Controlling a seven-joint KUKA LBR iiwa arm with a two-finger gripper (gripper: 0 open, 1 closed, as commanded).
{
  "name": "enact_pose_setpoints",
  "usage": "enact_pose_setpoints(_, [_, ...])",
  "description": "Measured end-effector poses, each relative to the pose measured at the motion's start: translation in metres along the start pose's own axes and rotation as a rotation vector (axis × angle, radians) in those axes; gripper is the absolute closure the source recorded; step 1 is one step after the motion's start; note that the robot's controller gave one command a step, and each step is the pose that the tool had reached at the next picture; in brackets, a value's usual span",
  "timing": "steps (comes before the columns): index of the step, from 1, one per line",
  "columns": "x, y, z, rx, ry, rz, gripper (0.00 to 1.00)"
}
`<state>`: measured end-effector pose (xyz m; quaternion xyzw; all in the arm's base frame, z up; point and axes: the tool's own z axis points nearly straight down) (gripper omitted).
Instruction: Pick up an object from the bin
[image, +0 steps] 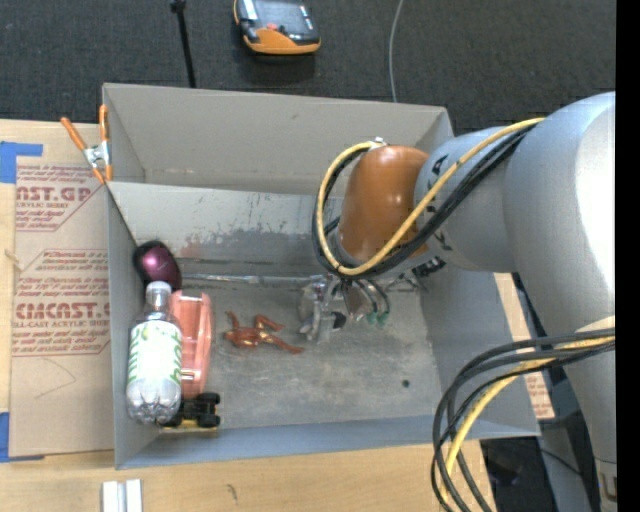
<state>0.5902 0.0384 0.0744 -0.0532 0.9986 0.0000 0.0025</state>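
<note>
Lizard toy (258, 336), small and orange-red, lies flat on the bin (270, 130) floor a little left of the frame's centre, with bare grey metal all round it. From my seat I see the gripper (320, 312) low in the bin just to the right of it, near the toy's right end; I cannot tell whether the two touch. I also cannot tell whether the gripper is released or clenched, as the wrist's orange cover (380, 200) and its loop of yellow and black cables (326, 215) crowd the view above it, and I see nothing that I could call held.

The arm (540, 190) comes in from the right of the frame and covers the bin's upper right corner. A small green bit (380, 320) shows just right of the gripper; what it is I cannot make out.

The rest lies along the left wall, well apart from the gripper: a dark purple ball (157, 262) at the upper left of the floor, below it a clear bottle (155, 362) with a white cap and a green-patterned label lying on its side, a pink piece (195, 335) against the bottle's right flank, and a black piece (200, 410) at the bottle's lower end
</note>
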Motion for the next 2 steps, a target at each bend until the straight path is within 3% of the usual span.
enact_pose_setpoints(1, [0.000,0.000,0.000,0.000,0.000,0.000,1.00])
enact_pose_setpoints(2, [0.007,0.005,-0.059,-0.001,0.009,0.026,1.00])
